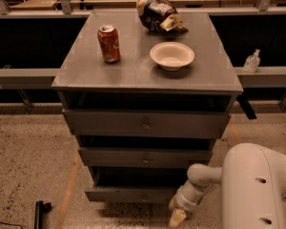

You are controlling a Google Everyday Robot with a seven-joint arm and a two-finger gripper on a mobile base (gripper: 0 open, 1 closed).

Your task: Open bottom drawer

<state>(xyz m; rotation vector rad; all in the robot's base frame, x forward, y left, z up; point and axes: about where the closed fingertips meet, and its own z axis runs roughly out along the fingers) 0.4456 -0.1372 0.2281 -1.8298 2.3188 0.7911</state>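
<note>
The cabinet (pixel 148 78) is grey, and its bottom drawer (pixel 128 193) is the same grey. On the cabinet sit a red can (pixel 108 43) and a white bowl (pixel 172 55). The cream gripper (pixel 177 217) is by the cabinet's bottom right corner. The floor (pixel 28 166) under the cabinet is speckled.

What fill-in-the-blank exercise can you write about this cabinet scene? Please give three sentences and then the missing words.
1. On the cabinet top, the red can stands to the ___ of the white bowl.
2. Below this top there are ___ drawers in a stack.
3. The gripper is down near the floor, at the ___ end of the bottom drawer.
Missing words: left; three; right.
</note>
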